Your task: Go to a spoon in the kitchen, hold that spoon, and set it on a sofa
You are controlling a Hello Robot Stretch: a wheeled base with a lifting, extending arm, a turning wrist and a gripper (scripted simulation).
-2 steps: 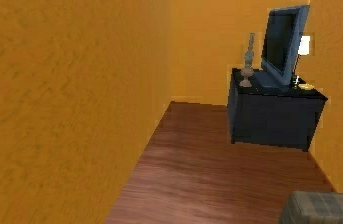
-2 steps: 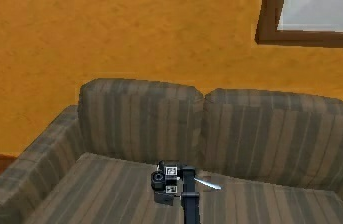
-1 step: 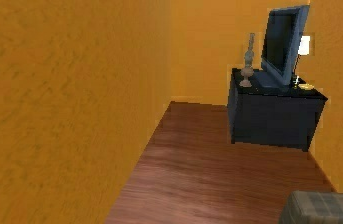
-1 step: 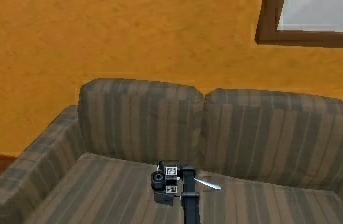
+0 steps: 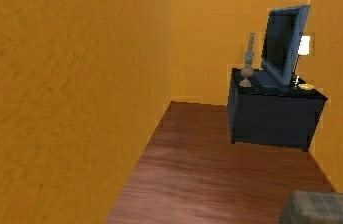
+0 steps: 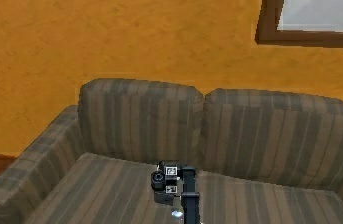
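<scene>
Whether spoon is in gripper point(image 6: 164, 190), can't tell, nor how its fingers stand; gripper seen against seat of striped sofa point(image 6: 139, 120); judge: robot at sofa, approx. placing stage; set-down and arm point(image 6: 192, 203) pull-back left; fwd view: dark cabinet point(image 5: 269, 115) w/ TV point(image 5: 282, 50).

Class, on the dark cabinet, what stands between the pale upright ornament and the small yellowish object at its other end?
A dark flat screen stands between the ornament and the yellowish object on the cabinet, as the forward view shows.
</scene>
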